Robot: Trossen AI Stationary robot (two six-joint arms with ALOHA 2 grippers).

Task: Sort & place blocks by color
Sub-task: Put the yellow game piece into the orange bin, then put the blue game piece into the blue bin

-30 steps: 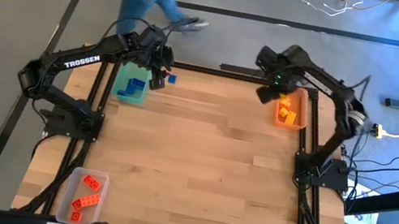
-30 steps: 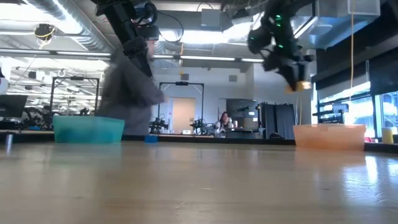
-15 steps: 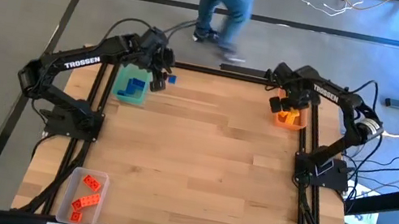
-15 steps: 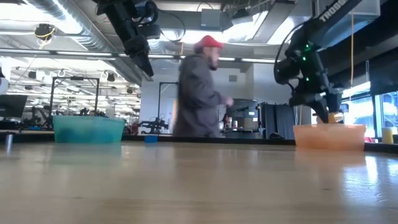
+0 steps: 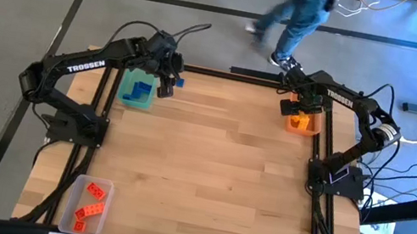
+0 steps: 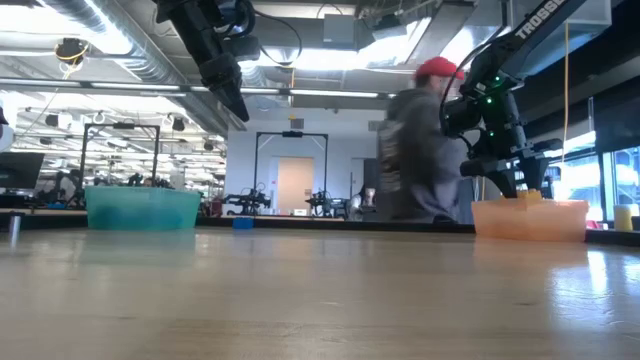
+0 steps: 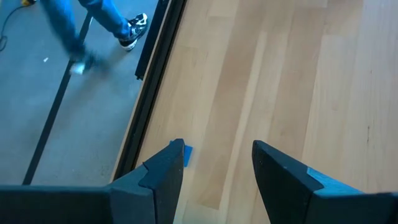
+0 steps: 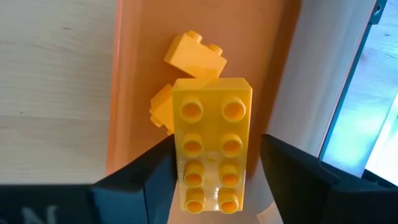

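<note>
My right gripper (image 5: pixel 296 108) hangs over the orange tray (image 5: pixel 312 127) at the table's far right corner, opening around a long yellow-orange block (image 8: pixel 211 124). Two more yellow-orange blocks (image 8: pixel 194 55) lie in that tray. My left gripper (image 5: pixel 164 83) is open, raised above the far left of the table beside the green tray (image 5: pixel 128 94), which holds blue blocks (image 5: pixel 141 90). One blue block (image 5: pixel 179 83) lies on the wood just right of it, half hidden by a finger in the left wrist view (image 7: pixel 188 155). Red-orange blocks (image 5: pixel 92 204) lie in the clear tray (image 5: pixel 69 215). My right gripper has the long yellow-orange block between its two fingers at the long sides (image 8: pixel 184 177), fingers lying along it and slanting down from above. The studded face is turned toward the wrist. The block sits about level at the tray's rim (image 6: pixel 527 198); whether it rests on the blocks below, I cannot tell.
A person (image 6: pixel 415 150) walks across the floor beyond the table's far edge. The black frame rail (image 5: pixel 225 73) runs along that edge. Bare wood (image 5: pixel 218 162) fills the middle of the table between the three trays.
My right gripper has swung from above the table's far edge toward its right, come down over the orange tray with the yellow-orange block, and then stayed nearly still. The person behind the table has walked from left to right.
</note>
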